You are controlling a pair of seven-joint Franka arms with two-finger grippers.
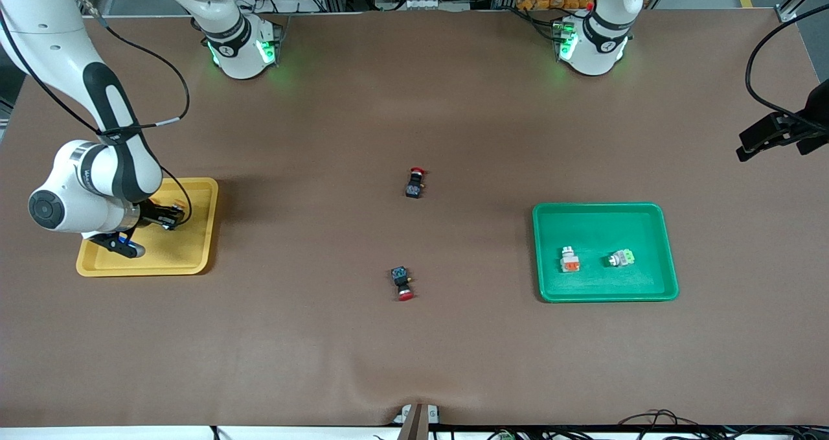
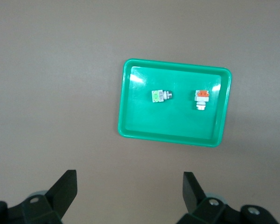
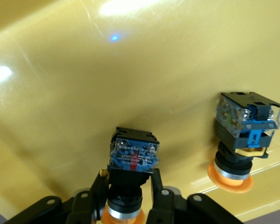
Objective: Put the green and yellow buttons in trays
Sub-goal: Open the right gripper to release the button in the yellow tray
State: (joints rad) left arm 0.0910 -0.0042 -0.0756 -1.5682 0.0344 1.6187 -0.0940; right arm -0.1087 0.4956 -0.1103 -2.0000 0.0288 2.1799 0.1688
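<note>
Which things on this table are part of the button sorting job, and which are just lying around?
Job: yellow tray, green tray, two yellow-capped buttons, grey buttons with orange face and green face.
Lying about: two red-capped switches.

Table [image 1: 414, 103]: brown covering, slightly rippled at the camera edge.
Trays: yellow tray [image 1: 201, 232] at the right arm's end, green tray [image 1: 605, 212] toward the left arm's.
Loose switches: two red-capped switches [image 1: 416, 182] [image 1: 402, 282] mid-table (well apart).

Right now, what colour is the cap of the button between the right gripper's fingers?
Orange-yellow, on the button with a black body; the right wrist view shows it best.
</note>
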